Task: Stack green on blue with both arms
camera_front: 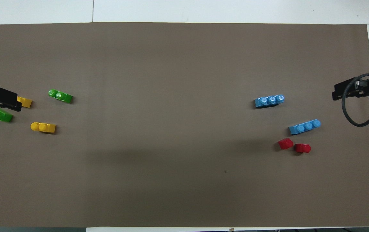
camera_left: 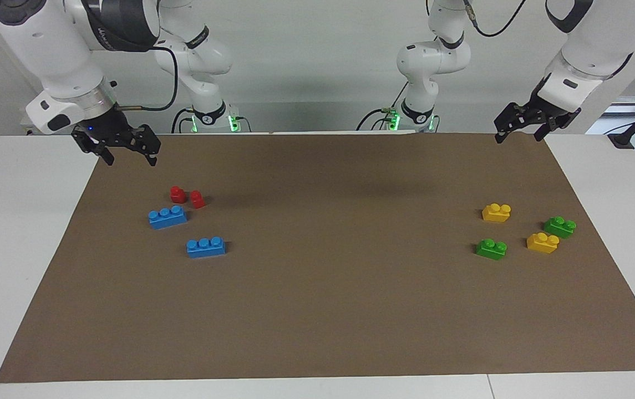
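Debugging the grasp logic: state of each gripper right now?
Left gripper: open, holding nothing, raised over the brown mat's edge.
Right gripper: open, holding nothing, raised over the mat's edge.

Open mat [camera_left: 323,288] between brick clusters

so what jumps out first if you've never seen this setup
Bright toy bricks sit in two clusters on the brown mat: blue bricks and red pieces toward the right arm's end, green bricks and yellow bricks toward the left arm's end. Both arms wait raised.
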Available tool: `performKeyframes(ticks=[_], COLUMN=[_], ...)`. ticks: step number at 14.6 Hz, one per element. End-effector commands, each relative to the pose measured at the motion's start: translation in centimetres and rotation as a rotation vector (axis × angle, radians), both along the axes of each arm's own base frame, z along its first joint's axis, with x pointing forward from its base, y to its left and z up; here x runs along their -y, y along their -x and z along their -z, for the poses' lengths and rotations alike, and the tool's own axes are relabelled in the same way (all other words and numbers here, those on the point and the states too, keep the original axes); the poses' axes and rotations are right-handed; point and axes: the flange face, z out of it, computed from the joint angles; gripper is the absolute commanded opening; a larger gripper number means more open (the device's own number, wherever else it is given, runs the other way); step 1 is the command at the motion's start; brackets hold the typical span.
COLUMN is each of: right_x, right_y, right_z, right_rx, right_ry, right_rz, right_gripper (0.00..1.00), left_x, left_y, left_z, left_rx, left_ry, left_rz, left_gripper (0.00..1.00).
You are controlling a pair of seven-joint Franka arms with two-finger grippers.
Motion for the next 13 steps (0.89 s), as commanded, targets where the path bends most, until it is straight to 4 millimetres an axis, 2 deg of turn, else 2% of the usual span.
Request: performKeyframes(ticks=[1,8,13], right_x=[0.3,0.7,0.8], right_y=[0.0,-0.4,-0.7], right_z=[0.1,-0.1,-0.1], right_rx=[0.006,0.04,0.071], right_ry=[0.026,0.028,0.026], right_rz=[0.006,0.024,0.11], right_gripper=[1.0,1.0,1.0], left_x=[0.1,0.0,-0.6], left_y=[0.5,0.8,1.7], left_z=[-0.5,0.2,2.5], left_rx=[0.0,-0.008,0.03], left_ry=[0.001,0.0,-0.004], left_rz=[0.012,0.011,-0.007], left_gripper=[1.0,1.0,1.0])
